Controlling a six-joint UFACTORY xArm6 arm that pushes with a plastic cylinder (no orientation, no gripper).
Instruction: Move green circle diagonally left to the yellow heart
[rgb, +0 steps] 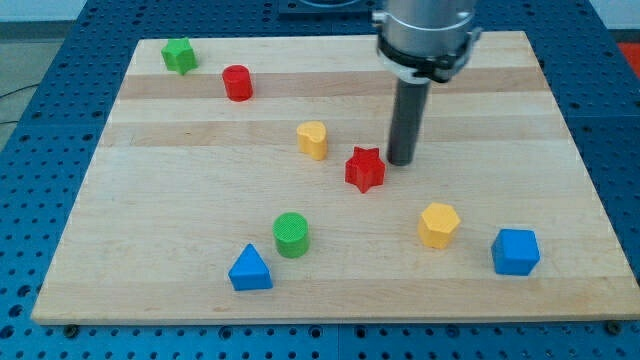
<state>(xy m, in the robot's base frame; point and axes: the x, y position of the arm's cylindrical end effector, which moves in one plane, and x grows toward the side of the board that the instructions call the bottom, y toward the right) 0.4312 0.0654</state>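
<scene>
Pincer: none on this arm; no jaws, so no wide or narrow to report, only a dark rod ending in my tip (401, 162).
Tip position: just right of the red star (365, 169), near touching it, well apart from the green circle (291, 235).
Green circle: near the view's bottom, just above-right of the blue triangle (249, 270).
Yellow heart (313, 140): above the circle, slightly to the view's right.
Risk, star: it sits between tip and circle; a straight run probably shoves it along.
Risk, triangle: approaching from below could clip it.
Risk, push line: an off-centre contact likely sends the round circle sideways, or into the heart.
Table (150, 180): other blocks lie well apart.
</scene>
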